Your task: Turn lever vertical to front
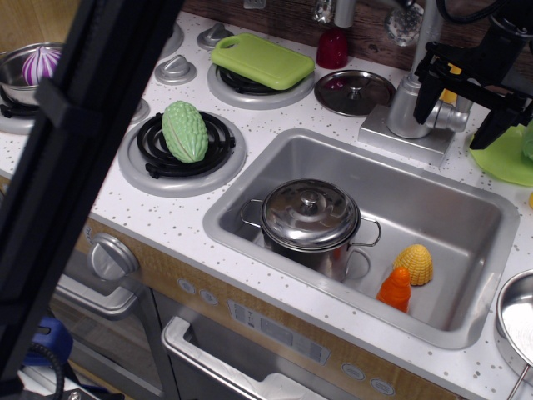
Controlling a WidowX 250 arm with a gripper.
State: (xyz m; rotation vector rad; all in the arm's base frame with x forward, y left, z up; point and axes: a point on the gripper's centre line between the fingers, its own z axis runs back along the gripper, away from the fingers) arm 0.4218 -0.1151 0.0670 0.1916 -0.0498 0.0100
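The short, shiny silver cylindrical lever [450, 117] juts rightward from the silver faucet body [410, 107] behind the middle of the sink's far edge. My black gripper [463, 103] straddles it, fingers spread apart on either side. Nearer, the grey sink basin [466, 242] holds a lidded steel pot [311, 223].

All black here: the gripper [463, 102] is a blocky, angular matte assembly with two chunky jaws, a dark cable looping above it, and a glimpse of yellow behind.
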